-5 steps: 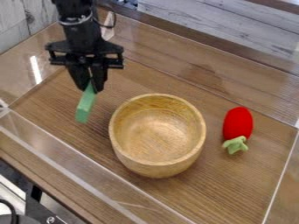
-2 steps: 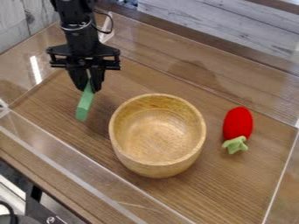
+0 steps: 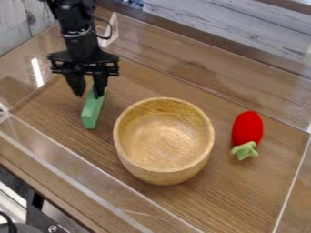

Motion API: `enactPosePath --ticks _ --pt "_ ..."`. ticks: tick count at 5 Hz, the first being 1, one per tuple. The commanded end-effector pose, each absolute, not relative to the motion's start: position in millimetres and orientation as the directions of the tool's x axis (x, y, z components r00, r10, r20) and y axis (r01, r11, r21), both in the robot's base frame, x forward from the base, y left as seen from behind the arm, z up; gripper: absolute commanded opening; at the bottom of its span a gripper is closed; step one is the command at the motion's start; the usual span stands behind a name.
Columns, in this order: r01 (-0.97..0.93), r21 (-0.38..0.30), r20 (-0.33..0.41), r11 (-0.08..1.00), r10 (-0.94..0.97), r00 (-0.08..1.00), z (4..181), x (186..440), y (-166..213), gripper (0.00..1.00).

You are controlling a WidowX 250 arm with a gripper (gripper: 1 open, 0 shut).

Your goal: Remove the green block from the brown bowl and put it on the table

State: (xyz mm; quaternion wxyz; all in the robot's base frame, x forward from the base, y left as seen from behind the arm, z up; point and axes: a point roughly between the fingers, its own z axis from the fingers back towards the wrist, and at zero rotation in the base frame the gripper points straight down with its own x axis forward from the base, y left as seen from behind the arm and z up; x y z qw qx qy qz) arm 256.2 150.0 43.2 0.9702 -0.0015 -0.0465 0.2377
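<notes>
Green block stands beneath downward-pointing gripper, jaws apart.

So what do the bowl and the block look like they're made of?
Bowl: light wood, going by the visible grain, with a smooth, fairly matte look. Block: uniform green, no grain showing; probably painted wood or plastic, can't tell which.

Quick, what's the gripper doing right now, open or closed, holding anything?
Gripper: jaws straddle the top of the green block, whose lower end is on the table; whether they are gripping it or have let go cannot be told.
</notes>
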Motion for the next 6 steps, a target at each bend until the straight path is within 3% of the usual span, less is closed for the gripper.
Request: enactPosePath --ticks 1,3,6 --pt "-0.554 -0.024 0.139 0.832 0.552 0.822 39.3 269 159 1.0" --pt "-0.715 -0.041 0.126 0.698 0.713 0.689 33.3 279 160 1.0" --pt "-0.718 -0.053 0.1 0.694 0.72 0.687 32.7 271 187 1.0"
